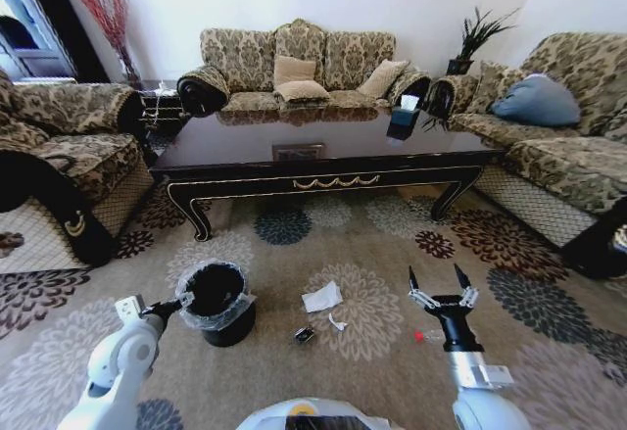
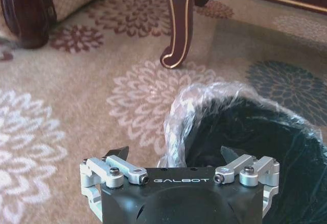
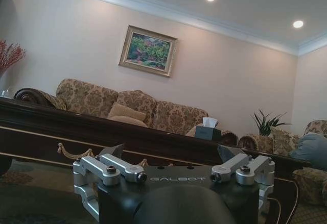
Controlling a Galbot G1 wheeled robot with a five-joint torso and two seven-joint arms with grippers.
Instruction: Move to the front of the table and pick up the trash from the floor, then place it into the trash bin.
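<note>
The dark glossy table [image 1: 235,148] stands ahead on the floral carpet. On the floor before it lie pieces of trash: a crumpled white napkin [image 1: 321,297], a tiny white scrap [image 1: 336,323], a small dark wrapper [image 1: 305,334] and a clear plastic bottle with a red cap [image 1: 424,335]. To their left stands the black trash bin [image 1: 231,331] with its clear liner [image 2: 204,99]. My left gripper [image 1: 168,308] hangs open beside the bin's left rim [image 2: 175,152]. My right gripper [image 1: 435,275] is open and empty, raised well above the bottle and pointing toward the table [image 3: 171,151].
Patterned sofas ring the table on the left [image 1: 69,146], at the back [image 1: 299,68] and on the right [image 1: 558,146]. A dark tissue box [image 1: 406,117] sits on the table's far right. A curved table leg [image 2: 179,25] stands close beyond the bin.
</note>
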